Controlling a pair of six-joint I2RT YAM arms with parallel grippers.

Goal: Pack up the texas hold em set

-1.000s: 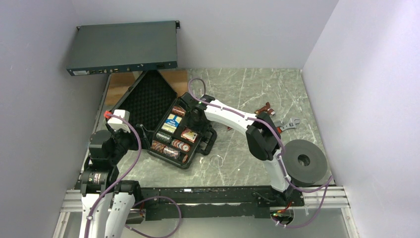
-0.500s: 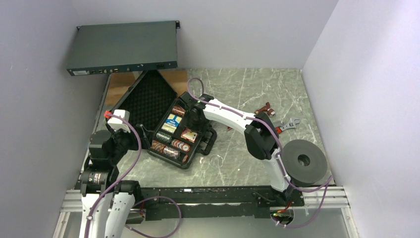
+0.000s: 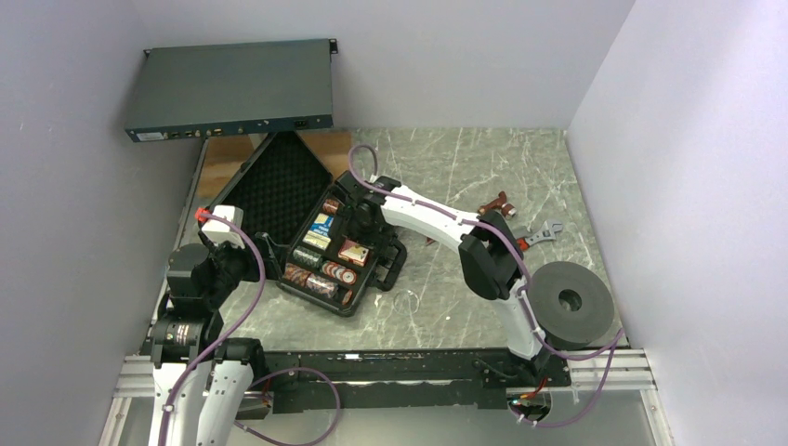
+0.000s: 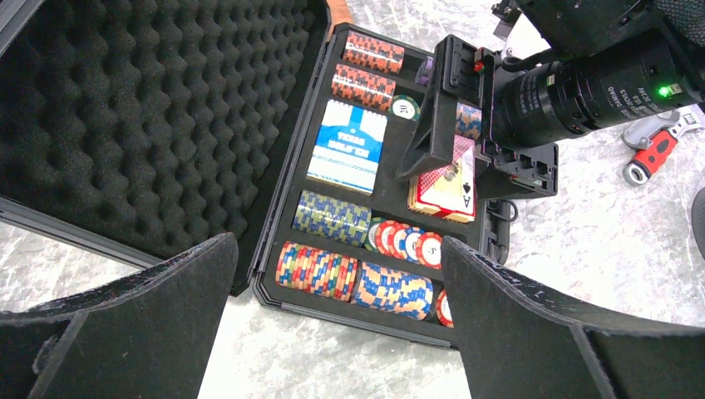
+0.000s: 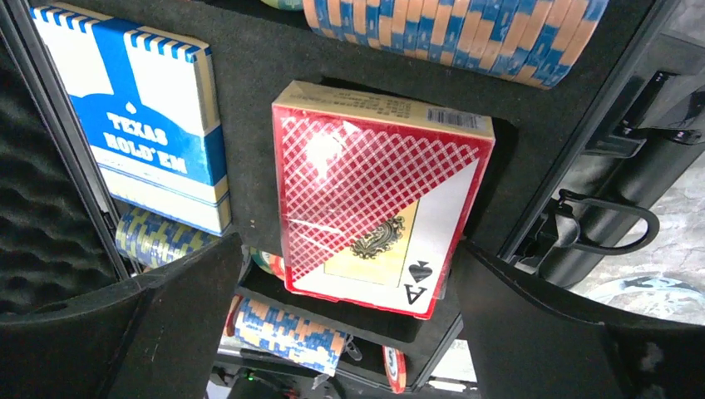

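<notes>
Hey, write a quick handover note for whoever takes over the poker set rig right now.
Left gripper: open, empty, hovering beside the black case.
Right gripper: open, straddling the red card box, which lies askew, not fully in its slot.
Done: the blue card box and chip rolls sit in the tray.
Left to do: seat the red card box, pull the right arm clear, then shut the open foam lid.

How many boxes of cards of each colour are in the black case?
Blue card box: 1
Red card box: 1
Total: 2
</notes>
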